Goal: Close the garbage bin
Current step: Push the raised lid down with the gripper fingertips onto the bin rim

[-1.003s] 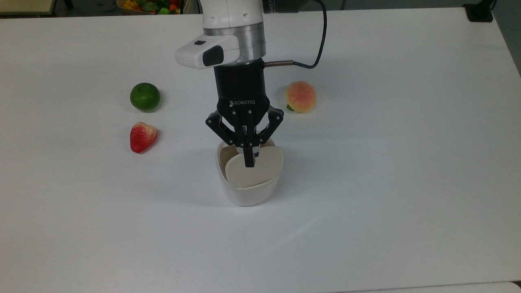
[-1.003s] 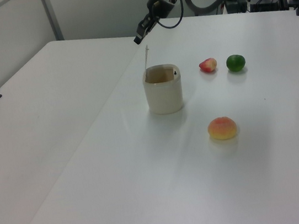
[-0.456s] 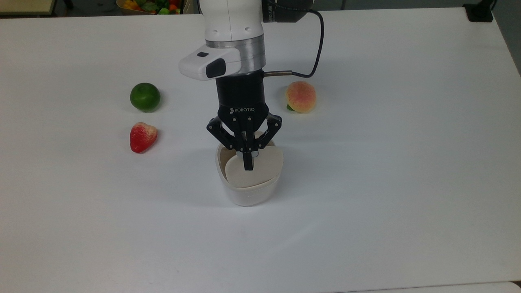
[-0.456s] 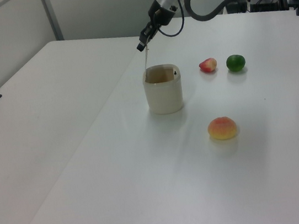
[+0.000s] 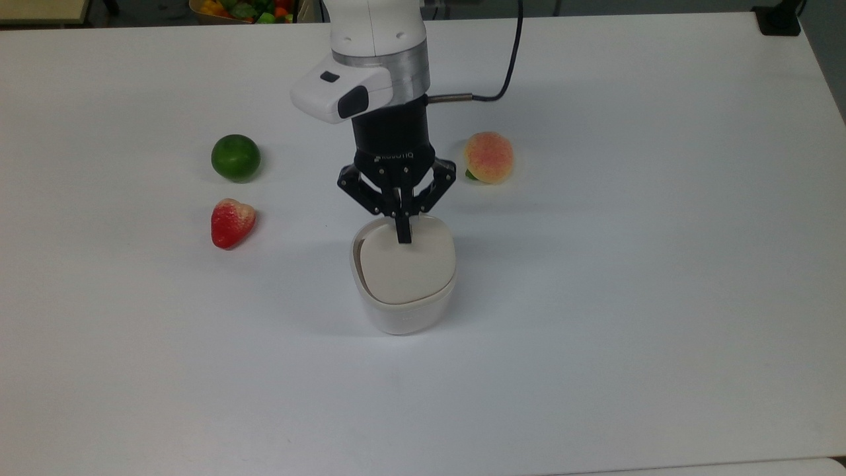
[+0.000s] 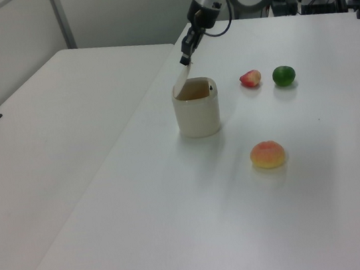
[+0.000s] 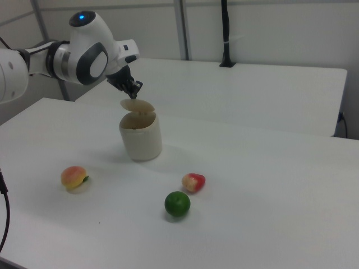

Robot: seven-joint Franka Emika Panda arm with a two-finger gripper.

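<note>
Beige lid [image 5: 406,266] half lowered over garbage bin [image 5: 404,311], mid-desk. Gripper [image 5: 402,239] presses on lid's raised edge. Risks: early release lets flap spring up; hard push tips bin.

**Bin lid half raised**

The garbage bin [image 5: 404,311], a small white tub, stands upright mid-tabletop [image 5: 661,264], well clear of every edge. Its beige flap lid [image 5: 405,264] tilts up from one rim, partly open.

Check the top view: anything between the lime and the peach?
Yes. The gripper and its black wrist body stand between the lime and the peach, just above the garbage bin.
</note>
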